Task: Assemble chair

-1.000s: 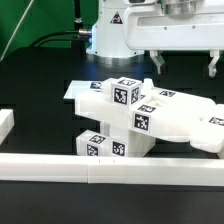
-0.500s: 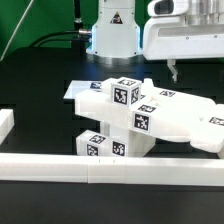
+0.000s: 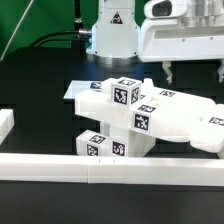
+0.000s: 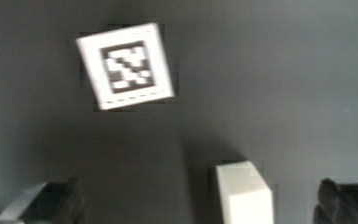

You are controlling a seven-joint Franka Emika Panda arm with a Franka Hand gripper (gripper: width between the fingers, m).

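Observation:
The chair parts point(image 3: 135, 112) lie clustered mid-table: chunky white blocks with black-and-white tags, stacked and leaning on each other, and a wider white piece point(image 3: 190, 122) reaching to the exterior view's right. My gripper point(image 3: 193, 72) hangs open above and behind that right end, touching nothing. In the wrist view the gripper point(image 4: 197, 203) shows its two dark fingertips point(image 4: 51, 203) far apart. A narrow white part point(image 4: 247, 190) lies far below between them, with a white tagged face point(image 4: 126, 65) beyond it on the dark table.
A long white border rail point(image 3: 100, 166) runs along the front. A short white block point(image 3: 5, 124) sits at the exterior view's left edge. A flat white sheet point(image 3: 74, 93) lies behind the cluster. The robot's white base point(image 3: 112, 30) stands at the back.
The gripper has shifted a little toward the exterior view's right and come down slightly, staying open. The chair parts have not moved.

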